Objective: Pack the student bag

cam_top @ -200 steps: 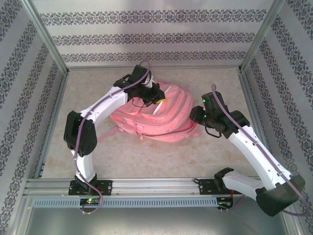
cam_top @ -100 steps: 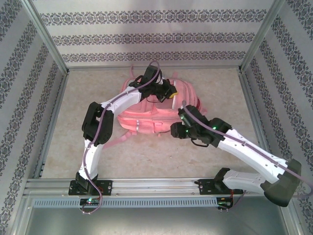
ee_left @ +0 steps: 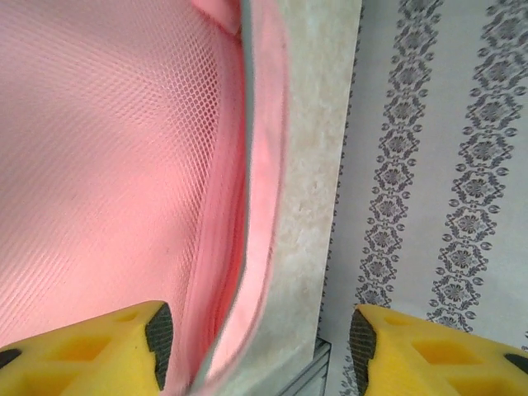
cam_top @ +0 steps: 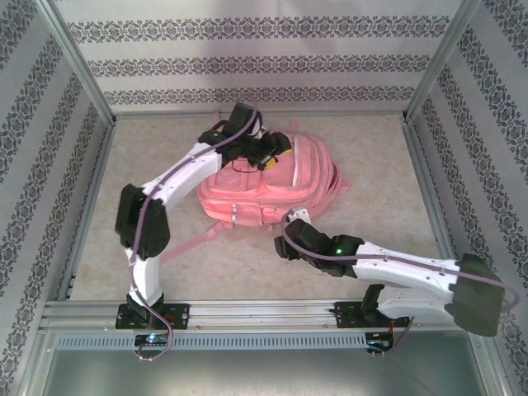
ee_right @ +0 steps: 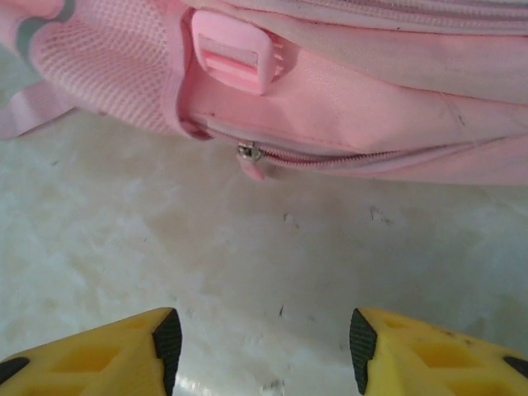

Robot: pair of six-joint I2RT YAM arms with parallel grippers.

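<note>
Pulling back toward the near edge, the right gripper (cam_top: 286,241) is now hovering over bare table (ee_right: 247,247) just short of the student bag (cam_top: 289,186), jaws apart and empty. Beyond it the bag is lying flat mid-table, with the left gripper (cam_top: 276,153) hanging over its far end, jaws likewise apart, gripping nothing.

The left arm (cam_top: 177,175) and right arm (cam_top: 400,268) are wearing white shells with black joints, purple cables (cam_top: 145,276) trailing along; the left claw (ee_left: 260,338) and right claw (ee_right: 260,338) are showing yellow fingers (ee_left: 82,359).

No readable text, label, number on student bag (cam_top: 299,177).
</note>
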